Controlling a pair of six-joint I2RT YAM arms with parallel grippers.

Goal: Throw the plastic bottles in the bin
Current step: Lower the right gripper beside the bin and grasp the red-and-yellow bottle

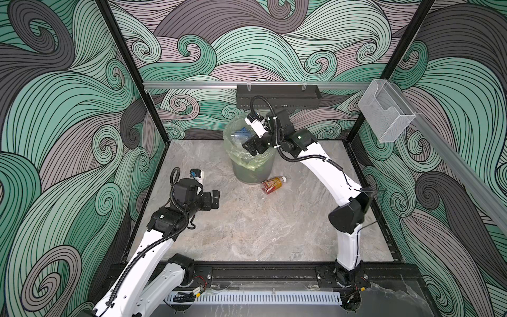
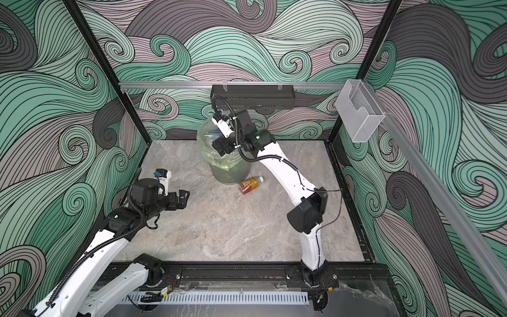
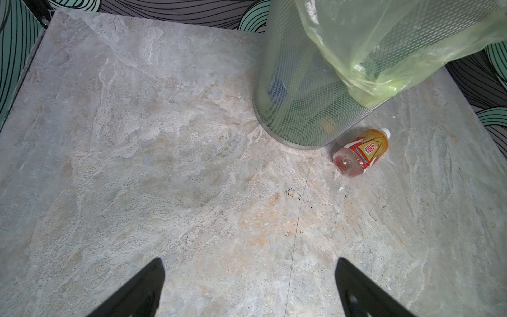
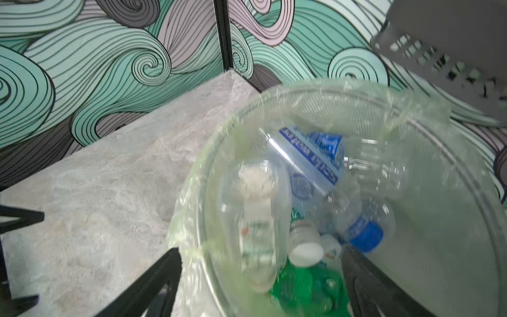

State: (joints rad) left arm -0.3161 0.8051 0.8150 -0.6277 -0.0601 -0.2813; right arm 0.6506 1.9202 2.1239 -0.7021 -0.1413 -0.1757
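Both arms share one build: glossy white tapered plastic links [image 1: 321, 178] joined by boxy matte-black joint housings [image 1: 348, 216]. A ribbed black cable conduit [image 1: 307, 157] runs along each arm, and a small white camera block [image 1: 256, 125] sits at each wrist. A green light [image 1: 299, 136] glows on the right arm. The left gripper [image 3: 250, 260] ends in black wedge-shaped fingers [image 3: 142, 291].

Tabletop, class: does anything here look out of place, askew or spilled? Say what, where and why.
One amber bottle lies on its side on the table beside the bin, while other bottles are already inside. The bin's liner bag also hangs unevenly down the outside. No spill shows.
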